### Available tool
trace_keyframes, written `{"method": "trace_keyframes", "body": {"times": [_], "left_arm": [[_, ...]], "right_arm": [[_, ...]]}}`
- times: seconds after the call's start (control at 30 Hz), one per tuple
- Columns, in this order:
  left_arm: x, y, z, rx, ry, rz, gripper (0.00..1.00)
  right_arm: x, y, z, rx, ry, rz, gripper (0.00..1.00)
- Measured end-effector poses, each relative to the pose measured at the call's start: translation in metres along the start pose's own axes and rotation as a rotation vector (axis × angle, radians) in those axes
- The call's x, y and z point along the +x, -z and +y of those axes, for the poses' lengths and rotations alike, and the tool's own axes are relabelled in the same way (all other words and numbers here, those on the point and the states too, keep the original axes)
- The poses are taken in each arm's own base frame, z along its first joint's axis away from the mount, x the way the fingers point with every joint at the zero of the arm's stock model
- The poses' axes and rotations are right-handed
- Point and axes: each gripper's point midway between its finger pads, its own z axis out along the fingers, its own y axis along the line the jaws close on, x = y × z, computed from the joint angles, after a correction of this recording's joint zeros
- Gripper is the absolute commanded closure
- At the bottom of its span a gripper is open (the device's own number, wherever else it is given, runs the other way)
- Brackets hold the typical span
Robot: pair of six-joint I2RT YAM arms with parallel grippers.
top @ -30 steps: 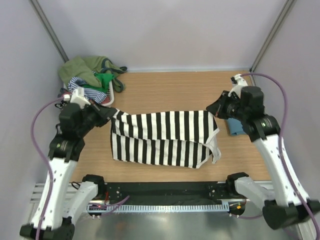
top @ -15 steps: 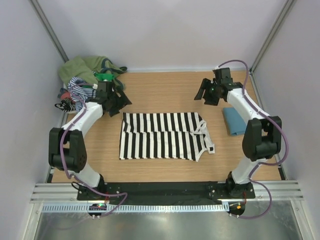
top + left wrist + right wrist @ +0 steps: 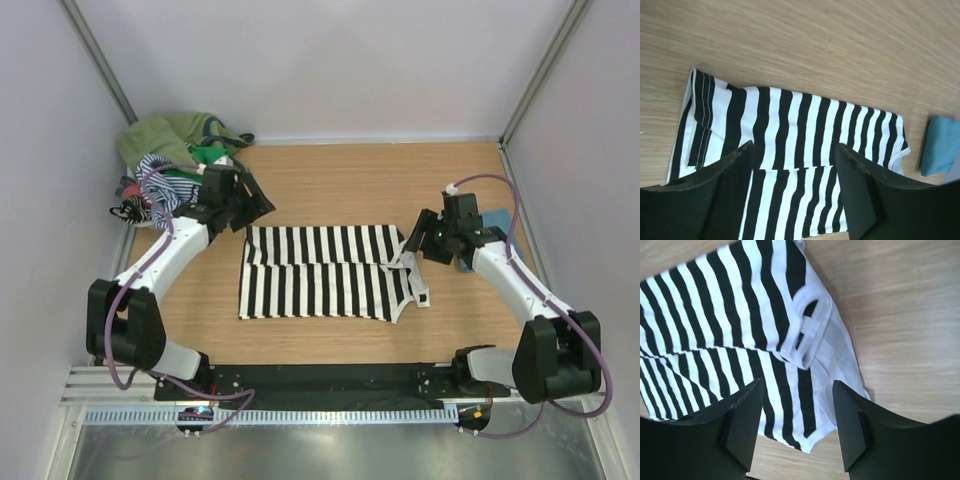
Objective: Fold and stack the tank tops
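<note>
The black-and-white striped tank top (image 3: 325,272) lies folded in half lengthwise in the middle of the table, straps at its right end. My left gripper (image 3: 253,206) hovers open above its far-left corner. In the left wrist view the stripes (image 3: 790,125) fill the gap between the left gripper's (image 3: 794,148) jaws, untouched. My right gripper (image 3: 424,236) is open over the strap end. The right wrist view shows the white-edged straps (image 3: 807,335) below the empty right gripper (image 3: 797,385). A folded teal tank top (image 3: 497,218) lies at the right, mostly hidden by the right arm.
A heap of other tank tops (image 3: 178,150), olive, green and thin-striped, sits in the back-left corner next to the left arm. The teal top (image 3: 940,145) also shows at the right edge of the left wrist view. Bare wooden table (image 3: 340,180) lies behind the striped top.
Both grippers let go of the striped top, which dropped flat into a narrower fold. The arms swung back; the right one then came down toward the strap end.
</note>
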Motion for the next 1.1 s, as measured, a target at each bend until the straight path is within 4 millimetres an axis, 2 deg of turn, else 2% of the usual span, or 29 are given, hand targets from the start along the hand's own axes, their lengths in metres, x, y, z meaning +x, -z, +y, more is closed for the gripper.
{"method": "trace_keyframes", "body": {"times": [0.13, 0.23, 0.3, 0.6, 0.7, 0.77, 0.83, 0.87, 0.9, 1.0, 1.1], "left_arm": [[0.031, -0.028, 0.020, -0.031, 0.014, 0.101, 0.44], [0.060, -0.037, 0.041, -0.066, 0.027, 0.163, 0.51], [0.071, -0.039, 0.050, -0.080, 0.040, 0.186, 0.55], [0.087, -0.066, 0.064, -0.100, 0.048, 0.220, 0.66], [0.091, -0.076, 0.072, -0.114, 0.051, 0.232, 0.70], [0.094, -0.081, 0.076, -0.116, 0.063, 0.246, 0.71], [0.089, -0.085, 0.076, -0.108, 0.067, 0.237, 0.72], [0.087, -0.087, 0.076, -0.106, 0.071, 0.233, 0.72], [0.086, -0.088, 0.076, -0.103, 0.073, 0.231, 0.72], [0.083, -0.089, 0.077, -0.100, 0.078, 0.226, 0.73], [0.081, -0.091, 0.079, -0.101, 0.084, 0.222, 0.75]], "right_arm": [[0.022, 0.002, -0.011, 0.022, 0.008, 0.024, 0.48], [0.033, -0.004, -0.016, 0.047, 0.021, 0.051, 0.48], [0.038, -0.008, -0.017, 0.072, 0.038, 0.067, 0.48], [0.050, -0.020, -0.029, 0.207, 0.120, 0.068, 0.47], [0.051, -0.024, -0.037, 0.254, 0.133, 0.070, 0.50], [0.053, -0.030, -0.044, 0.297, 0.139, 0.082, 0.55], [0.053, -0.038, -0.051, 0.341, 0.146, 0.097, 0.64], [0.053, -0.041, -0.055, 0.362, 0.148, 0.100, 0.71], [0.051, -0.043, -0.057, 0.378, 0.150, 0.099, 0.82], [0.043, -0.045, -0.066, 0.433, 0.145, 0.068, 0.99], [0.031, -0.043, -0.073, 0.446, 0.094, 0.029, 0.99]]}}
